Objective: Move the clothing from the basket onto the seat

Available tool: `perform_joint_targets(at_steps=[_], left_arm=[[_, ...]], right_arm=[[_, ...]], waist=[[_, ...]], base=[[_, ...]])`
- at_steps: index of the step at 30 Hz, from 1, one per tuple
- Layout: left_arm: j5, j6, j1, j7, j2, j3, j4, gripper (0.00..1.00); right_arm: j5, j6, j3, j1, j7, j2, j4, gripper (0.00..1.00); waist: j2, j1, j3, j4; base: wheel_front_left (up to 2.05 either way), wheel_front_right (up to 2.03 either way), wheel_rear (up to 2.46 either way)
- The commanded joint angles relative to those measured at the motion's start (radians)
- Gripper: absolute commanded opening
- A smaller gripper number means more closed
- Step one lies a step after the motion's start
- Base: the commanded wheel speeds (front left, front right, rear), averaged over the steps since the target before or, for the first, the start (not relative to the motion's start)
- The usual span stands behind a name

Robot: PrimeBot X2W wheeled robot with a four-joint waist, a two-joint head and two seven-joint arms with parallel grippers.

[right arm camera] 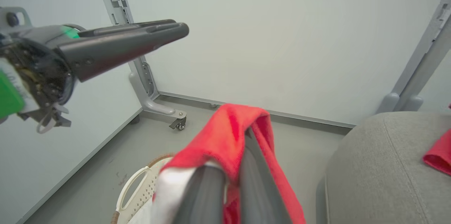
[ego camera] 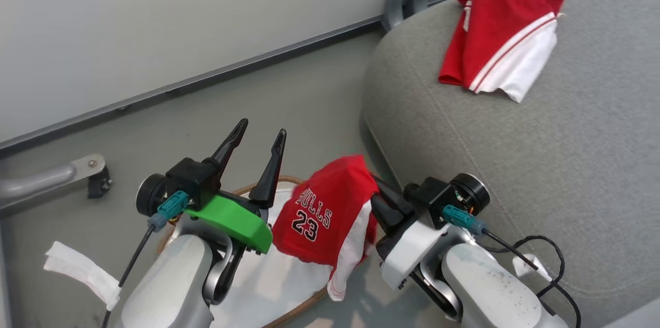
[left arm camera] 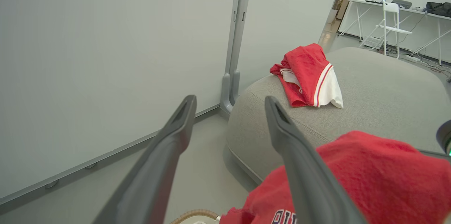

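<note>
A red "BULLS 23" jersey [ego camera: 325, 214] hangs above the basket [ego camera: 304, 303], with my right gripper [ego camera: 375, 201] shut on its right side. In the right wrist view the red and white cloth [right arm camera: 225, 136] drapes over the closed fingers [right arm camera: 255, 185], above the basket's white handle [right arm camera: 132, 185]. My left gripper [ego camera: 260, 130] stands open and bare to the jersey's left; its spread fingers [left arm camera: 176, 136] point at the wall. A second red garment with a white panel [ego camera: 502, 29] lies on the grey seat [ego camera: 515, 163], also seen as the garment [left arm camera: 310, 76] on the seat [left arm camera: 380, 86].
A white sheet [ego camera: 289, 276] lines the basket. Grey wall panels stand behind, with a metal foot on a castor [ego camera: 77, 170] on the floor. A white strip [ego camera: 82, 271] hangs from my left arm's cable at the left. A black cable [ego camera: 546, 256] loops over the seat's edge.
</note>
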Motion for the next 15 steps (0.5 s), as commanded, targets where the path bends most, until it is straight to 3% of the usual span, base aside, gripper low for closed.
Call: perform_joint_targets(at_steps=[1,5,15], left_arm=[[0.011,-0.003,0.020,0.000,0.004,0.008,-0.004,1.00],[0.024,-0.003,0.040,0.000,0.006,0.023,-0.007,1.00],[0.022,-0.003,-0.011,0.000,0.005,-0.030,-0.008,1.00]], right_arm=[[-0.006,-0.001,-0.004,0.018,-0.002,-0.002,-0.009,0.00],[-0.021,-0.001,-0.023,0.034,-0.002,-0.001,-0.034,0.00],[-0.116,-0.001,-0.150,0.034,-0.002,-0.001,-0.135,0.00]], waist=[[-0.0001,0.0000,0.001,-0.136],[-0.0001,0.0000,0.003,-0.205],[-0.0001,0.0000,0.047,-0.227]], base=[[0.00,0.00,0.00],[0.00,0.00,0.00],[0.00,0.00,0.00]])
